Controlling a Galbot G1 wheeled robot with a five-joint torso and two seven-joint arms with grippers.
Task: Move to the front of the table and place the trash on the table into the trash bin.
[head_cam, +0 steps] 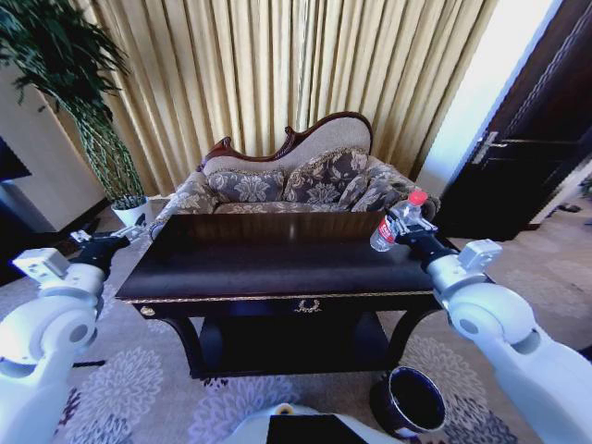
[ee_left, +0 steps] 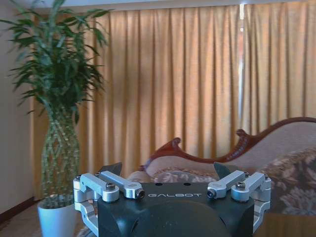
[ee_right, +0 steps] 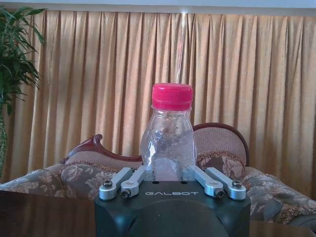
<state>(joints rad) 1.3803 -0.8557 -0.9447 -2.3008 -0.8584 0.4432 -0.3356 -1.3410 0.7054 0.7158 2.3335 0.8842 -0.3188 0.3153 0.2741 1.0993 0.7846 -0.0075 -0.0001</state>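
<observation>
A clear plastic bottle (ee_right: 167,143) has a red cap and, in the head view, a red-and-white label. The glossy dark wooden table (head_cam: 277,268) carries gold trim. Lower right, the round dark brown bin (head_cam: 410,400); floral grey-beige sofa (head_cam: 296,185); golden pleated curtains (head_cam: 296,74).

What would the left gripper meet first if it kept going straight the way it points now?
Probably the patterned sofa. The left gripper, open and off the table's left end, faces the sofa's carved wooden arm, with the curtain behind. Nothing seems to stand between them, though depth is hard to judge.
</observation>
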